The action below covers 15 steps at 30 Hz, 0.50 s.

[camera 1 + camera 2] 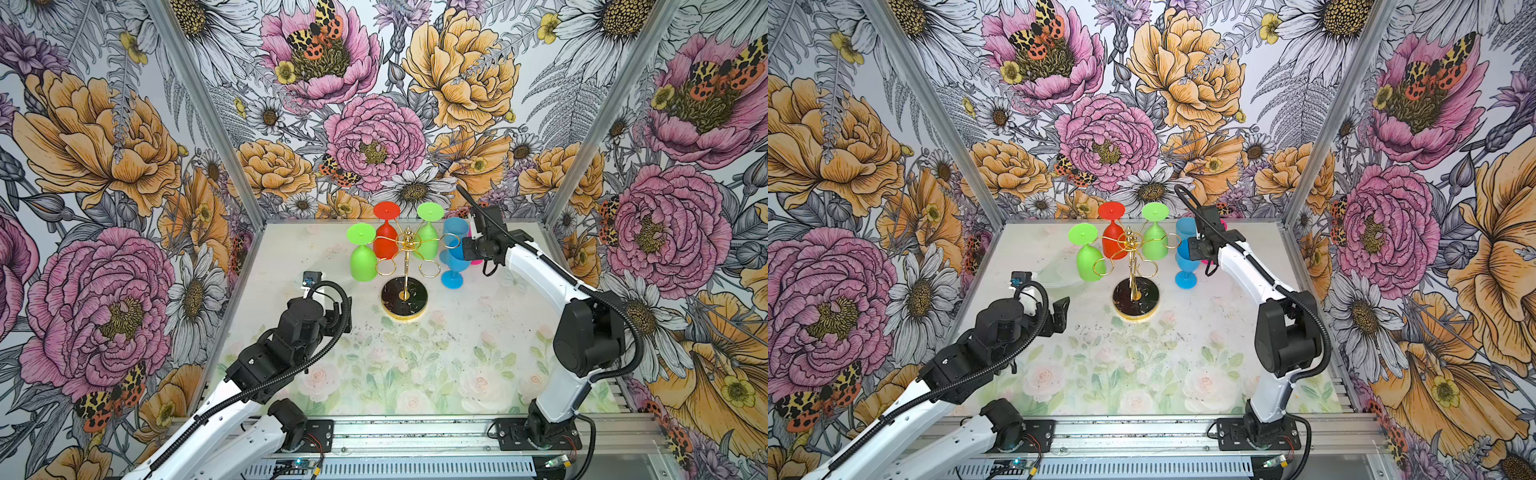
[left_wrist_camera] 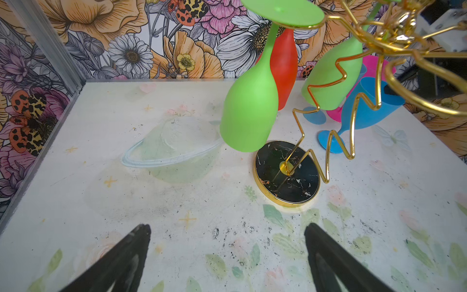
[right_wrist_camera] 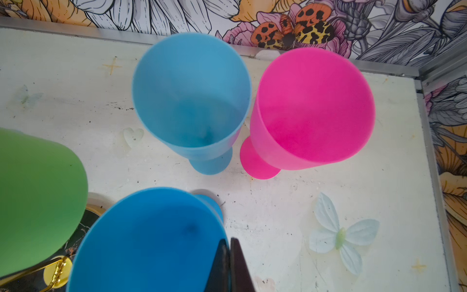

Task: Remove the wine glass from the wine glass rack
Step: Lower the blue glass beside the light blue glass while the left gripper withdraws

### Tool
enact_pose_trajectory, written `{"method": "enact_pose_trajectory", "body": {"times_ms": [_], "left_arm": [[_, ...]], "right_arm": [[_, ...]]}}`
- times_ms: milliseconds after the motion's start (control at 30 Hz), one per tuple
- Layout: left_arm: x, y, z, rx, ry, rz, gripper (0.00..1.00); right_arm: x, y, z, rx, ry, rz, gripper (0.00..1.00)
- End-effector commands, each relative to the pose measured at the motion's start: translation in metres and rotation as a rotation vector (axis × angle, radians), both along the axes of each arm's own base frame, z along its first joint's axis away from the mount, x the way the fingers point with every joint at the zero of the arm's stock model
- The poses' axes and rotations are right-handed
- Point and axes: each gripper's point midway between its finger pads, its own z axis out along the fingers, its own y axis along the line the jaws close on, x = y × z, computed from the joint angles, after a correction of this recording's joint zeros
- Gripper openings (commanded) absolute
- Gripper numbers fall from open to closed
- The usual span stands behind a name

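Observation:
The wine glass rack (image 1: 404,297), gold wire on a round black base (image 2: 288,174), stands mid-table. Three wine glasses hang upside down from its loops: a green one (image 1: 362,259) (image 2: 249,113) on the left, a red one (image 1: 385,245) and another green one (image 1: 428,245) at the back. My right gripper (image 3: 230,240) (image 1: 458,246) is shut on the rim of a blue wine glass (image 3: 151,240) (image 1: 453,268), which tilts just right of the rack with its foot low by the table. My left gripper (image 2: 227,232) (image 1: 1057,313) hovers open and empty over the table, left of the rack's base.
A lighter blue glass (image 3: 189,96) and a pink glass (image 3: 313,106) stand upright near the back right corner, close behind the held glass. Floral walls with metal posts (image 1: 245,174) close in the table on three sides. Two empty gold loops (image 1: 429,269) face the front.

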Motion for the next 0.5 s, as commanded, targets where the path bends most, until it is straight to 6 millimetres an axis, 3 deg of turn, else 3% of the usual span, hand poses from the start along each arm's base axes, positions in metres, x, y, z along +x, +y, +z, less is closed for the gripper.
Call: {"method": "enact_pose_trajectory", "body": {"times_ms": [0, 467], "left_arm": [[-0.003, -0.001, 0.004, -0.044, 0.0, -0.012, 0.97], [-0.007, 0.008, 0.001, -0.045, -0.002, -0.002, 0.97]], "right_arm": [[0.017, -0.004, 0.015, -0.007, -0.064, -0.019, 0.0], [0.028, -0.007, 0.007, -0.013, -0.055, -0.04, 0.0]]}}
